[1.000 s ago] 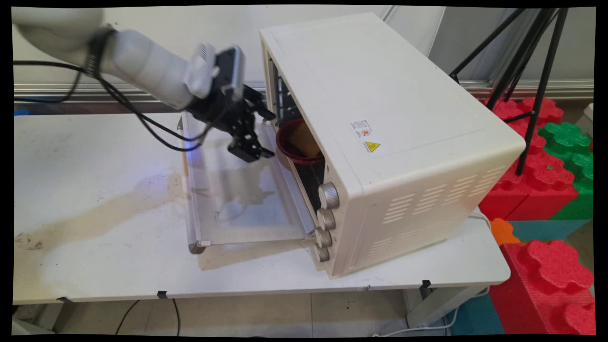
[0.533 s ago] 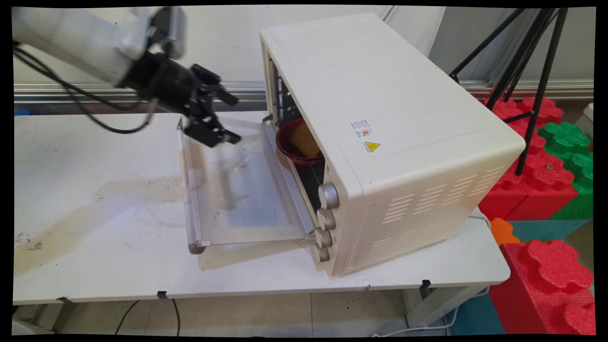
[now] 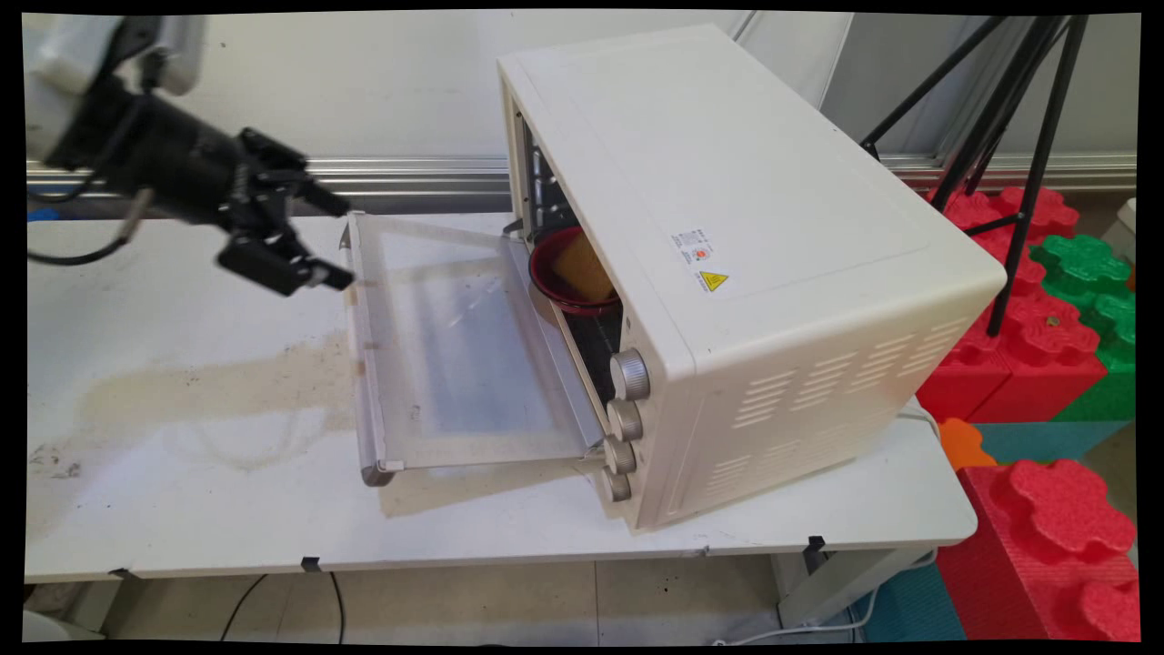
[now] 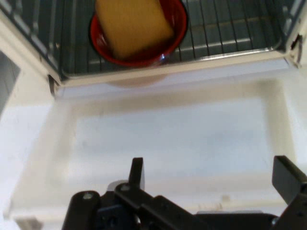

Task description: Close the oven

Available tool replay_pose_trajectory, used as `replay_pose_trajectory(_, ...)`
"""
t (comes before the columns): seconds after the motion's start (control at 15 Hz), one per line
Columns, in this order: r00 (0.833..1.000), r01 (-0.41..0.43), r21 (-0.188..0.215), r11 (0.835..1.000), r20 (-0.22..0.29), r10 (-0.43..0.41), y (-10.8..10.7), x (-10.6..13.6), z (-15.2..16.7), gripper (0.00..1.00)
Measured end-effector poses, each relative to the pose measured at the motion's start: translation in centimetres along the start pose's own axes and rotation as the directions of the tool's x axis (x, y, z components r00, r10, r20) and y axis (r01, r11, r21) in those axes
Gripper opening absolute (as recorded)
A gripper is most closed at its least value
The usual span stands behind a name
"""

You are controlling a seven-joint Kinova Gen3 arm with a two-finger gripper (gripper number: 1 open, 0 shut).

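Main view: gripper (image 3: 314,236) was spread wide, empty, beside toaster oven door's (image 3: 455,346) outer edge.
Bowl: red bowl (image 4: 139,33) with yellow block (image 4: 133,23) sat on oven rack (image 4: 230,33).

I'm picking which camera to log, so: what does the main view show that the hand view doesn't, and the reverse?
Only the main view shows the oven's knobs, its outer casing, and the red and green foam blocks beside it. Only the hand view shows the wire rack under the red bowl. Both show the open gripper, empty, at the lowered glass door's outer edge, and the bowl holding a yellow block.
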Motion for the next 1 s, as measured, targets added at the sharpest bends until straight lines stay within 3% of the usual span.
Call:
replay_pose_trajectory(0.53,0.994,0.07,-0.013,0.997,0.09,-0.069,1.5,-4.9,-3.0,1.0)
replay_pose_trajectory(1.0,0.985,0.078,0.017,0.997,0.156,-0.079,-0.3,-8.1,-0.3,1.0)
